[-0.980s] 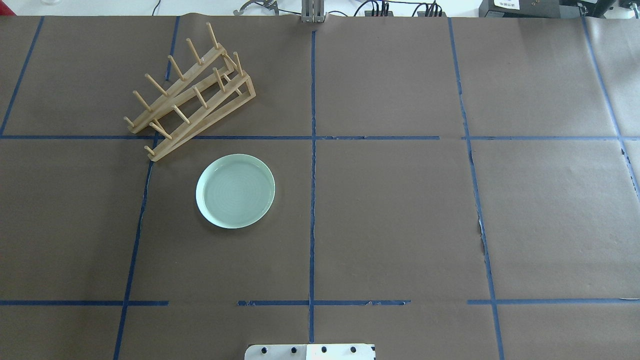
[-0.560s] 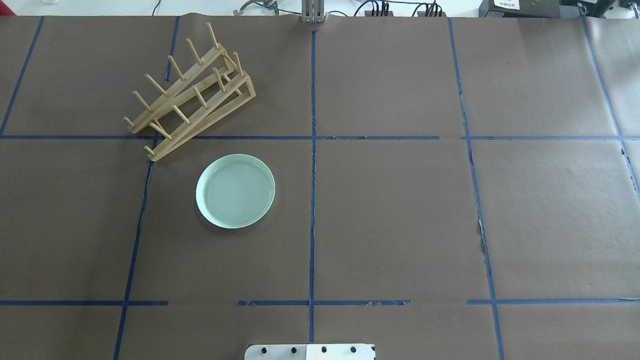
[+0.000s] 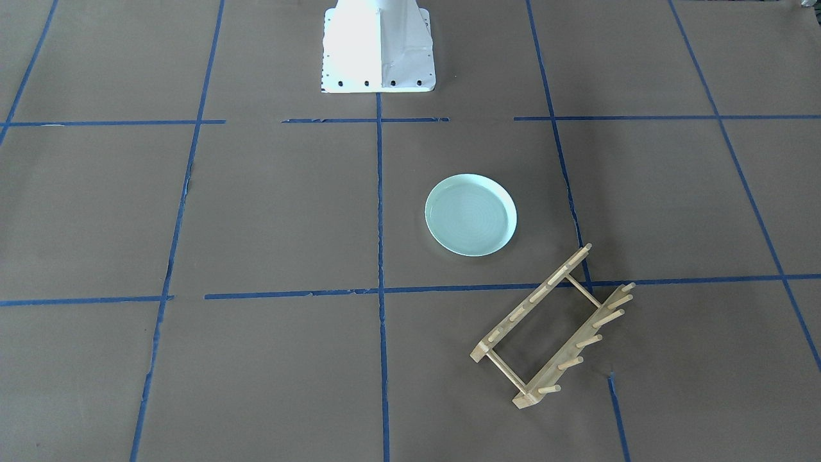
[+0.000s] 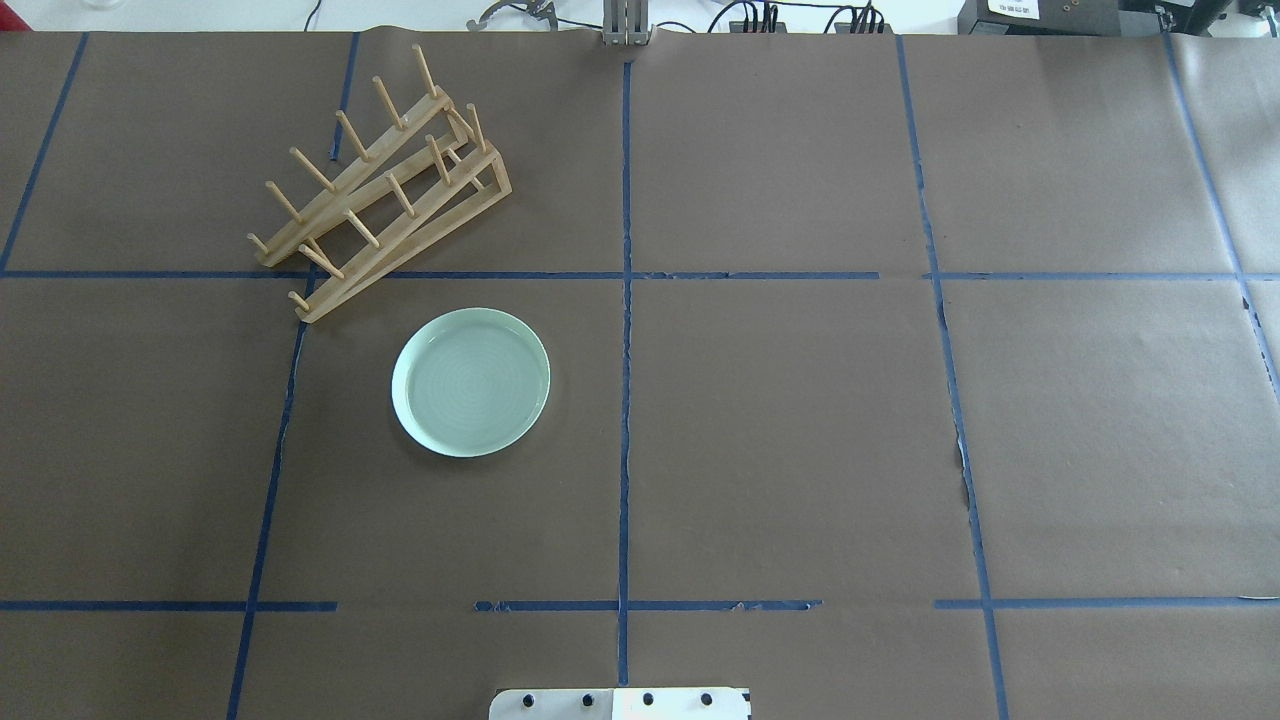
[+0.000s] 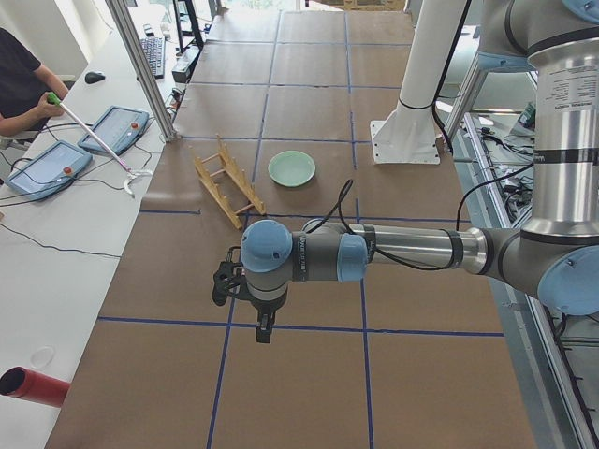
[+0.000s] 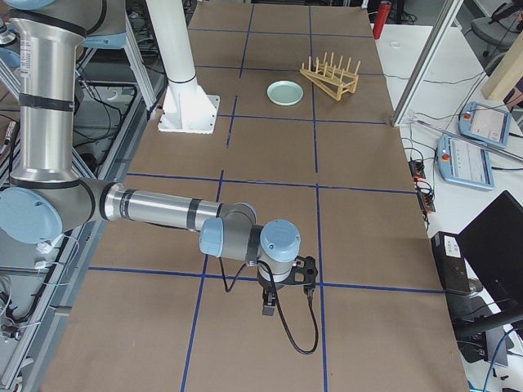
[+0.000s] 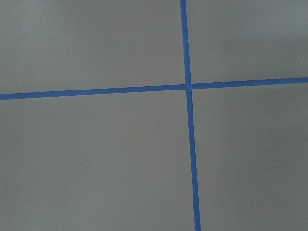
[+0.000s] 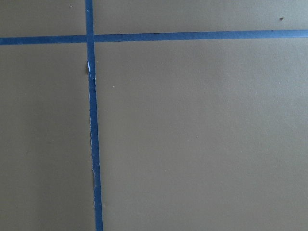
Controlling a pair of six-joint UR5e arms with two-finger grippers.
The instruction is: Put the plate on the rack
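The pale mint-green plate (image 4: 470,382) lies flat on the brown paper table, left of centre; it also shows in the front view (image 3: 471,215) and small in the side views (image 5: 291,168) (image 6: 285,92). The light-wood rack (image 4: 420,225) stands slanted just beyond the plate, apart from it and with nothing in it (image 3: 564,358) (image 5: 227,187) (image 6: 331,77). My left gripper (image 5: 265,329) hangs far out at the table's left end, pointing down. My right gripper (image 6: 266,307) hangs at the right end. I cannot tell whether either is open or shut. Both wrist views show only paper and blue tape.
The white robot base (image 3: 377,51) stands at the table's near middle edge. Blue tape lines (image 4: 625,300) divide the paper into squares. A person with teach pendants (image 5: 112,131) sits beyond the far edge. A red cylinder (image 5: 28,385) lies off the table's left end.
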